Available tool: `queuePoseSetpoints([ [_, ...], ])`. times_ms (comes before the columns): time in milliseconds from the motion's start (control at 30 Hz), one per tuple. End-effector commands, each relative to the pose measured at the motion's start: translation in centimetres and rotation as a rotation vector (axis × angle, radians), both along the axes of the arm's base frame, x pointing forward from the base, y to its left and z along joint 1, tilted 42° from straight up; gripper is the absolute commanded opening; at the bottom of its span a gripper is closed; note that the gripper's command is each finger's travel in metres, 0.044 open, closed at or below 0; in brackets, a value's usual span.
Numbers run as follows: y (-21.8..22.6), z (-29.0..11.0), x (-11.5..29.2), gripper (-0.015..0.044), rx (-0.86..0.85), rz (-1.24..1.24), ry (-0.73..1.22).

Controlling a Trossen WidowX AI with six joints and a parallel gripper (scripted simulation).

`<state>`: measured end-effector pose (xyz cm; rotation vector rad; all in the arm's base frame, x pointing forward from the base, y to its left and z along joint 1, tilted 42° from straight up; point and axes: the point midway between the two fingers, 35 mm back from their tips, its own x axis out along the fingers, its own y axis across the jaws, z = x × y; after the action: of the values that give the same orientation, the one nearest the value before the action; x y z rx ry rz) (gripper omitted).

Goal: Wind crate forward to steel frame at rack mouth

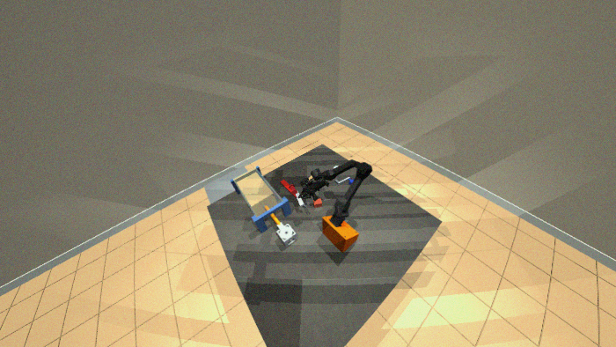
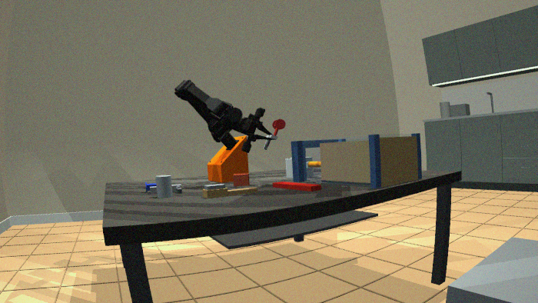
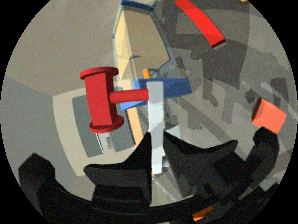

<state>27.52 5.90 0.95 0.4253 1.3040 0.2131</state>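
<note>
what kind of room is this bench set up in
Probably a kitchen doubling as a workshop. Grey base cabinets with a countertop and a tap line the far wall under grey wall cupboards, the floor is tan tile, and tools lie on the dark bench.

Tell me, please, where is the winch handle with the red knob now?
In the exterior view the winch handle is in the air, held by the gripper, above the bench between the orange arm base and the blue frame.

The gripper (image 3: 158,156) clamps the winch handle (image 3: 154,119); its red knob (image 3: 100,99) sits at nine o'clock, a red bar (image 3: 198,22) at one.
</note>
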Motion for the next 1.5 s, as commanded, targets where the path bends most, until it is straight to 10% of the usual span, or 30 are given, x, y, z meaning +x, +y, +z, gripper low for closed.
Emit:
queuePoseSetpoints([
  [0, 0.3, 0.1, 0.0, 0.0, 0.069, 0.026, -0.015],
  [600, 0.3, 0.0, 0.0, 0.0, 0.364, 0.09, -0.063],
  [1467, 4.3, -6.1, -0.1, 0.0, 0.322, 0.092, -0.039],
])
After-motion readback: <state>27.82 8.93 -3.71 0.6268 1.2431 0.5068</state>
